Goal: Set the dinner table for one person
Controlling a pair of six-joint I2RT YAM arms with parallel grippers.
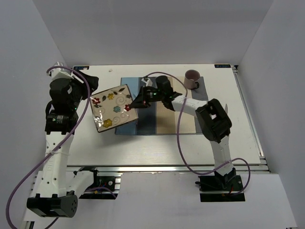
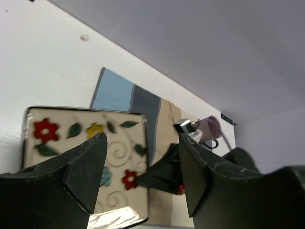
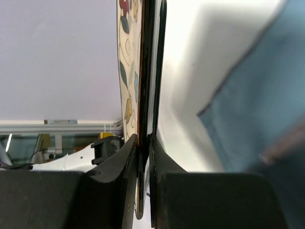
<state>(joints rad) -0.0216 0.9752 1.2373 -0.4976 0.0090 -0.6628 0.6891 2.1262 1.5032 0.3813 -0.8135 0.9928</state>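
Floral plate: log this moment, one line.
right gripper: shut on floral plate | left gripper: open | plate overlaps striped placemat | mug on placemat

A glossy, glazed plate (image 1: pixel 113 108), its painted flowers and leaves under a shine that throws back the light. The striped placemat (image 1: pixel 164 121) is matt cloth. The table (image 1: pixel 157 150) is smooth, matt and off-white, edged with a bare metal rail (image 1: pixel 251 119). The mug (image 1: pixel 192 76) looks like smooth purple ceramic. The left gripper (image 2: pixel 142 143) has 2 black plastic fingers (image 2: pixel 83 167), dull and scuffed with pale scratches. The right gripper (image 3: pixel 144 137) shows the same matt black plastic. The arms (image 1: pixel 57 152) wear white and black plastic shells. The cables (image 1: pixel 177 133) have smooth purple sheathing.
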